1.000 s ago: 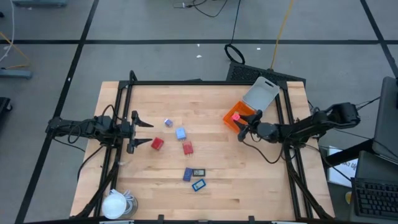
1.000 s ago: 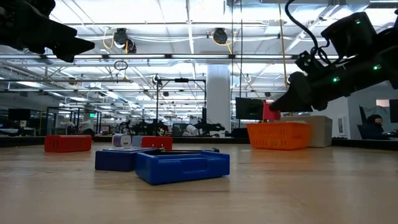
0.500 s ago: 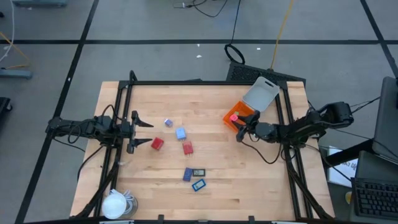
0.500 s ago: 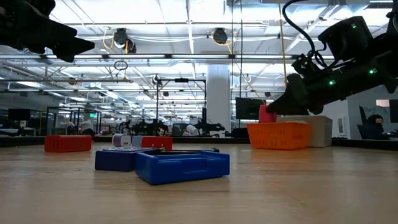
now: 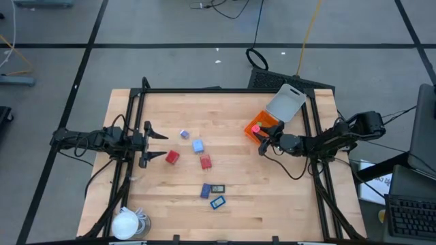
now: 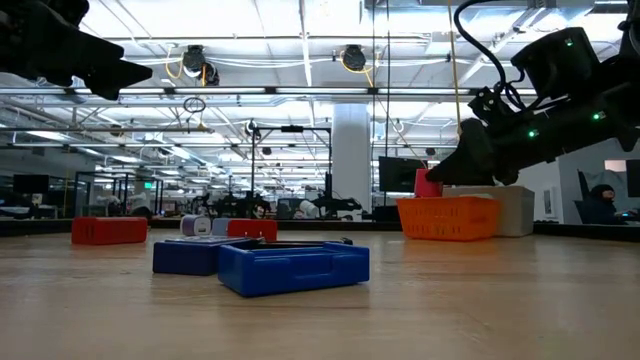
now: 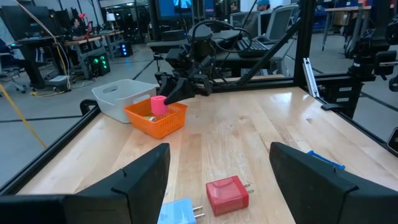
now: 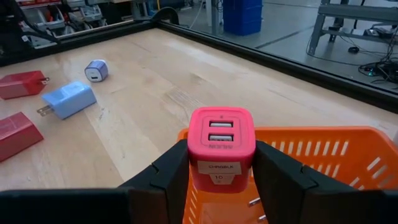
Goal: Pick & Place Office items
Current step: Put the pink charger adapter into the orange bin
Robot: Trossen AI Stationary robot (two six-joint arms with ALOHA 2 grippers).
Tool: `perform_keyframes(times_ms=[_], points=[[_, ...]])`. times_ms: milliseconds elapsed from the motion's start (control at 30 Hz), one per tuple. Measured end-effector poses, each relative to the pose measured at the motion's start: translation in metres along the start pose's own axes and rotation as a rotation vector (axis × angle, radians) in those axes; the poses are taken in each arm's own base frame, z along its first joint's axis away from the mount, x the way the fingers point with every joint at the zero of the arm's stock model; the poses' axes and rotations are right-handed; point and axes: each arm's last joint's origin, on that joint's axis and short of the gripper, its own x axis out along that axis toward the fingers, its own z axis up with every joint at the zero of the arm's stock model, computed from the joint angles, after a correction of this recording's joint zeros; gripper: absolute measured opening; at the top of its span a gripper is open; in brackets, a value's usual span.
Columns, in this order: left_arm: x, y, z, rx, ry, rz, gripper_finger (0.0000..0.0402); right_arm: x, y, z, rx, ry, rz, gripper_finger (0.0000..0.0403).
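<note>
My right gripper (image 8: 222,160) is shut on a pink charger cube (image 8: 221,144) at the orange tray (image 5: 267,133) near the table's far right corner. The low view shows the cube (image 6: 428,183) at about rim height of the tray (image 6: 448,217). My left gripper (image 5: 163,146) is open and waits above the table's left side. The other office items lie flat on the wood: a purple cube (image 5: 184,135), a pale blue cube (image 5: 198,145), two red blocks (image 5: 172,157) (image 5: 206,162), and blue and dark flat pieces (image 5: 206,190) (image 5: 218,188) (image 5: 218,201). My right gripper pinches the pink charger cube by two opposite side faces (image 8: 194,163), one finger (image 8: 168,177) on each side. The fingers come slanting from the table's right side. The cube is lifted clear over the orange tray's rim (image 8: 348,134), with its two-socket face toward the wrist camera.
A grey bin stands by the tray's far side. A white round lump with a cord (image 5: 126,223) sits at the near left corner. Black frame rails (image 5: 225,90) border the table. Bare wood lies between the scattered items and the tray.
My right gripper, still shut on the pink cube, has sunk a little toward the orange tray and then held still. The left arm and the items on the table have not moved.
</note>
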Motion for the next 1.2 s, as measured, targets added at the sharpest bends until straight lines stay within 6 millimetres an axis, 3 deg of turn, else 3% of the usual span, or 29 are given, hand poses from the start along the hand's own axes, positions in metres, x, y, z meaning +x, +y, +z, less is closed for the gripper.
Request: perform_keyframes(times_ms=[1200], points=[[0.0,0.0,0.0001,0.0,0.0,0.0,0.0274,0.0009,-0.0008,-0.0005,-0.015,0.013,0.014,0.015]])
